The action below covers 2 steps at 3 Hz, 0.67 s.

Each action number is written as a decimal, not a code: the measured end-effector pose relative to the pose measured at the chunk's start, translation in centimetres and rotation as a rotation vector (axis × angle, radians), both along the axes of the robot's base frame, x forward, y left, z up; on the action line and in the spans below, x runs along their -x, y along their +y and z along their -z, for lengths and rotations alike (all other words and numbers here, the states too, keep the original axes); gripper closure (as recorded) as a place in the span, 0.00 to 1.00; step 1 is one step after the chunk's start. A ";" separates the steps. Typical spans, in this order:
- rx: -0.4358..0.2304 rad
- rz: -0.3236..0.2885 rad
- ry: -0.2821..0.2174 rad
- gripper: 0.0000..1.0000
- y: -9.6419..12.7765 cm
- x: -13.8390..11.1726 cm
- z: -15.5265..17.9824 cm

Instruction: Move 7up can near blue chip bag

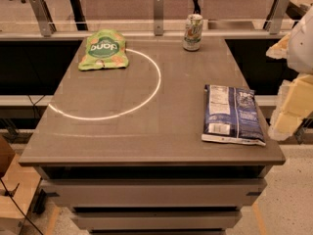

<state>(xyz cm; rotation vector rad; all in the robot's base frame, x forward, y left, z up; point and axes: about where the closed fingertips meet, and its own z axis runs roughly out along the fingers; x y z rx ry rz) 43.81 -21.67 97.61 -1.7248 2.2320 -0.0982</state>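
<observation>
The 7up can (192,32) is stood upright at the counter's (122,136) far edge, well apart from the blue chip bag (232,114) at near right, and could be knocked over that edge by a misjudged reach of the gripper (292,102), seen at the right, which is fully open.

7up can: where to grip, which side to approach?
Probably best to take the 7up can around its mid-body, side-on from the near-right. It stands upright and round at the table's far edge, railing close behind, front open. The gripper is at the right edge of view, beside the blue chip bag.
</observation>
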 end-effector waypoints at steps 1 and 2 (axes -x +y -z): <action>0.000 0.000 0.000 0.00 0.0 0.0 0.0; -0.072 0.014 -0.057 0.00 -0.6 -0.2 -1.4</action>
